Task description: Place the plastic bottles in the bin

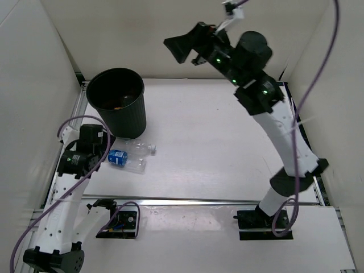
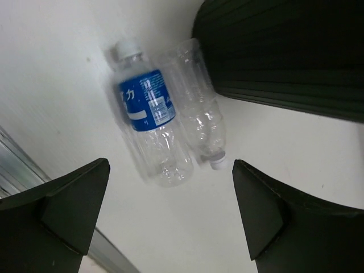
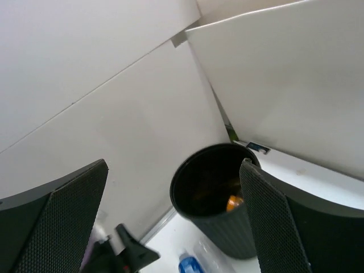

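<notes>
Two plastic bottles lie on their sides on the white table (image 1: 216, 148). One has a blue label (image 2: 147, 108) and a white cap. The other is a plain clear bottle (image 2: 196, 108). They lie side by side, so close that they seem to touch, and their caps point opposite ways. The plain one is the one nearer to the bin.

The bin (image 1: 122, 119) is tall, round and black, with ribbed sides. It stands upright at the far left corner of the table, and the two bottles lie just beside its foot. The right wrist camera looks down into the bin, and something orange (image 3: 233, 201) shows inside it. I cannot tell what else is in there, because it is dark.

The left gripper (image 2: 170, 199) hangs well above the table, near the two bottles. Its two black fingers are spread wide apart. They are not touching the bottles and hold nothing.

The right gripper (image 3: 174, 170) is up high in the air, off to the right of the bin. It tilts toward the bin. Its fingers are spread wide too, with nothing between them.
</notes>
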